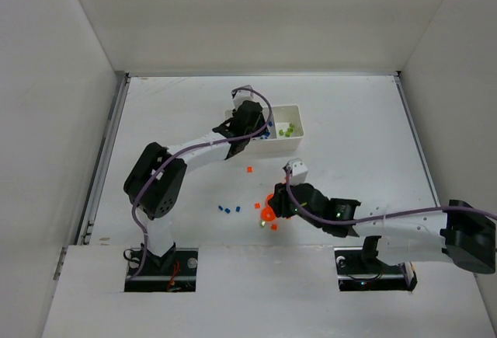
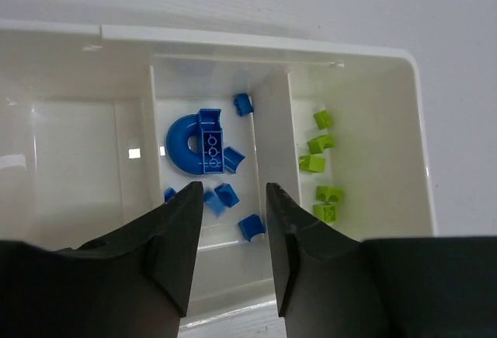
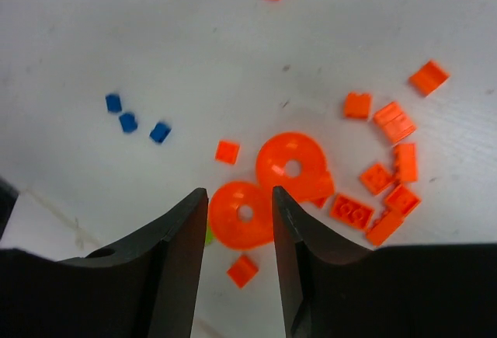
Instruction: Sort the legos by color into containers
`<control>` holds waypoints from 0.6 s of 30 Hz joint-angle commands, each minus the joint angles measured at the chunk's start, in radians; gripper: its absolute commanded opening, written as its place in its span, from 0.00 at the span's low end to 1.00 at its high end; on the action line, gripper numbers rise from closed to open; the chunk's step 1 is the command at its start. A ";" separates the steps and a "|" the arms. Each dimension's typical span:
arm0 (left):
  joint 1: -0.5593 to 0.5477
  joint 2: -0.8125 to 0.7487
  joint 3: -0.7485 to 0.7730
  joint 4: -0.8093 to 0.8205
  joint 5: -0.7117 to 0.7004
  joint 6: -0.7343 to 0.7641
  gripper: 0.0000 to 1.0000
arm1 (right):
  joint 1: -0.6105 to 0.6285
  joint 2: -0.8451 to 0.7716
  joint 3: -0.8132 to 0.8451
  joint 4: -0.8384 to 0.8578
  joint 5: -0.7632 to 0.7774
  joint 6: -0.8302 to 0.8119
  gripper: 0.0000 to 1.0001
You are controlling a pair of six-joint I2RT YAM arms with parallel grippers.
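I see the left gripper (image 2: 233, 214) hanging over the white tray (image 2: 256, 41), jaws spread with nothing between them. In the overhead view that arm covers the tray's left part, so I go by the wrist camera.

The left compartment (image 2: 78, 136) runs off the frame edge, and I make out only reflections on its floor. The middle compartment (image 2: 202, 89) holds a blue ring (image 2: 180, 148) with a long blue brick (image 2: 210, 142) lying on it and small blue bricks (image 2: 250, 227) around it. The right compartment (image 2: 373, 144) holds green bricks (image 2: 313, 163). The fingers hide the tray's near wall.

Nearer me, on the table, three loose blue bricks (image 3: 128, 122) lie well apart from an orange pile (image 3: 377, 176). The right gripper (image 3: 239, 206) has its jaws parted either side of an orange disc (image 3: 242, 217). The disc's edges vanish behind the fingers, so I cannot tell whether it is pinched. A second disc (image 3: 291, 163) lies against the first. A yellow-green scrap (image 3: 208, 235) peeks out beside one finger, mostly hidden.
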 commanded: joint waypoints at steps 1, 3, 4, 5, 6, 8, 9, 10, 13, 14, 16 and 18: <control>0.006 -0.051 0.021 0.047 0.028 0.020 0.37 | 0.093 0.030 0.048 -0.071 -0.006 0.039 0.45; 0.004 -0.094 -0.013 0.058 0.028 0.023 0.37 | 0.132 0.060 0.056 -0.075 -0.025 0.062 0.46; 0.001 -0.129 -0.045 0.063 0.025 0.029 0.37 | 0.147 0.080 0.059 -0.075 -0.032 0.080 0.46; 0.000 -0.161 -0.077 0.067 0.024 0.031 0.37 | 0.155 0.097 0.061 -0.072 -0.039 0.091 0.46; -0.002 -0.187 -0.105 0.072 0.021 0.031 0.37 | 0.161 0.114 0.062 -0.071 -0.040 0.100 0.47; -0.005 -0.261 -0.186 0.086 0.008 0.031 0.37 | 0.169 0.142 0.076 -0.075 -0.045 0.114 0.50; -0.005 -0.310 -0.237 0.089 0.001 0.025 0.37 | 0.176 0.153 0.082 -0.075 -0.049 0.120 0.52; -0.003 -0.345 -0.277 0.089 -0.005 0.022 0.37 | 0.181 0.163 0.087 -0.074 -0.054 0.123 0.54; -0.005 -0.447 -0.384 0.087 -0.015 0.005 0.37 | 0.183 0.215 0.101 -0.059 -0.069 0.134 0.56; -0.003 -0.480 -0.420 0.084 -0.016 -0.006 0.37 | 0.183 0.234 0.108 -0.059 -0.071 0.136 0.56; 0.001 -0.556 -0.496 0.075 -0.016 -0.024 0.37 | 0.183 0.266 0.125 -0.060 -0.074 0.145 0.56; 0.007 -0.621 -0.562 0.067 -0.016 -0.034 0.37 | 0.183 0.288 0.140 -0.059 -0.080 0.150 0.53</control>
